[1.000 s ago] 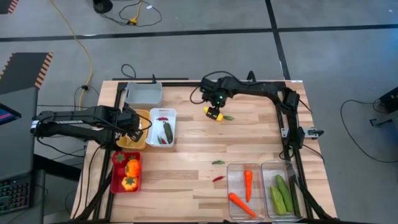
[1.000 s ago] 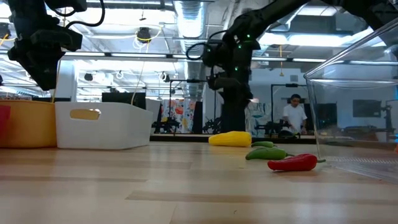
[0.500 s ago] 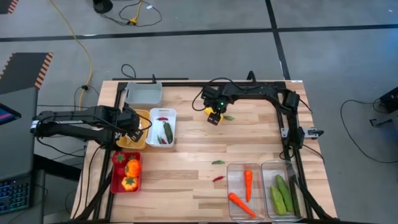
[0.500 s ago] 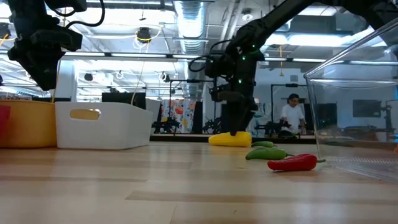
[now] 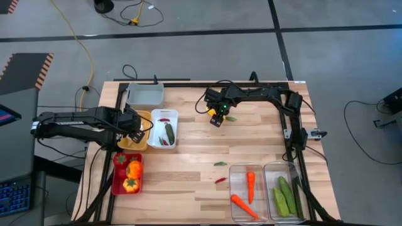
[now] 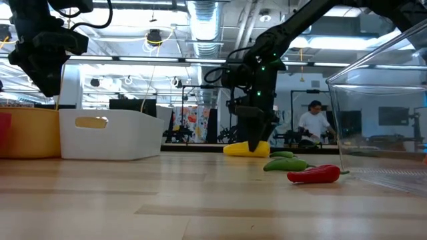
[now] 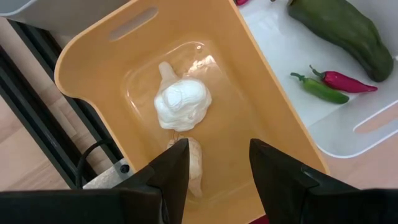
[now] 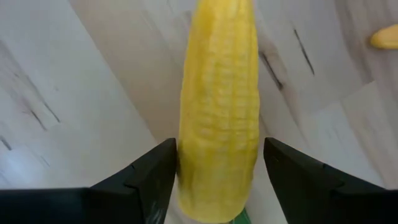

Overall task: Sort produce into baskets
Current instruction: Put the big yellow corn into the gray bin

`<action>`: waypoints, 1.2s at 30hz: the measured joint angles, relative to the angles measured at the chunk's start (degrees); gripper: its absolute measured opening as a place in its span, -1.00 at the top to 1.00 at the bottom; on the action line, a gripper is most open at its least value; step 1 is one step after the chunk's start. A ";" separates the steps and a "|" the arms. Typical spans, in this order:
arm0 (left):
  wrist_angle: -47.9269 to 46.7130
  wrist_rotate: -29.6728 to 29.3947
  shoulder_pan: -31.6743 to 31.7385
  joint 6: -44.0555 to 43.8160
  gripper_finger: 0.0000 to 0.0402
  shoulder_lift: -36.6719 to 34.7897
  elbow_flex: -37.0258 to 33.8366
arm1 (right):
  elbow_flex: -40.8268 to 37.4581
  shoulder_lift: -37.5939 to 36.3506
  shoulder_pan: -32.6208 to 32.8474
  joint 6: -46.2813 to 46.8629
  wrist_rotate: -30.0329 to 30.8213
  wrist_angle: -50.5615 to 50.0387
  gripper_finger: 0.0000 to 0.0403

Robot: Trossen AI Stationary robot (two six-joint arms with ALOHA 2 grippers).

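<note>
A yellow corn cob [image 8: 217,112] lies on the wooden table at its far middle and also shows in the low view [image 6: 241,149]. My right gripper [image 5: 217,117] is down over it, open, one finger on each long side of the cob. My left gripper [image 7: 214,162] hovers open and empty over the yellow basket [image 5: 141,130], which holds white garlic [image 7: 182,102]. The white basket [image 5: 164,127] holds a green cucumber [image 7: 345,25], a green chili and two red chilies. My right gripper comes at the corn cob from above, pointing down, its fingers [image 8: 158,171] across the cob near one end. The cob lies flat on the table. I cannot tell whether the fingers touch its sides.
A grey basket [image 5: 146,94] stands at the far left and a red basket [image 5: 127,173] with peppers at the near left. Two clear baskets at the near right hold carrots [image 5: 250,187] and cucumbers [image 5: 284,194]. Loose chilies lie on the table, green [image 5: 231,118], green [image 5: 220,164] and red [image 5: 220,180].
My right gripper has come down from above the table onto the corn cob, so that its fingers now stand around the cob at table height. The cob has stayed where it was.
</note>
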 joint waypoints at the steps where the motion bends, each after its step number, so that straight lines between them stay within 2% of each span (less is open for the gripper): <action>1: 0.00 0.00 0.00 0.00 0.23 -0.01 0.00 | 0.00 0.00 0.00 0.00 0.00 0.04 -0.32; 13: 2.09 0.00 0.00 1.07 0.23 -0.02 0.00 | 0.00 0.00 0.04 0.04 -0.02 0.08 0.18; 21: 14.03 0.00 0.00 14.59 0.23 -0.07 0.00 | 1.62 0.00 0.50 -0.14 -0.06 -1.52 0.13; 29: 29.27 -0.05 0.00 34.21 0.23 -0.07 0.00 | 10.35 0.00 2.75 -2.86 -0.07 -3.29 0.13; 36: 38.25 -2.79 0.00 44.57 0.20 0.03 0.00 | 16.72 -0.03 5.68 -3.61 -0.09 -2.00 0.13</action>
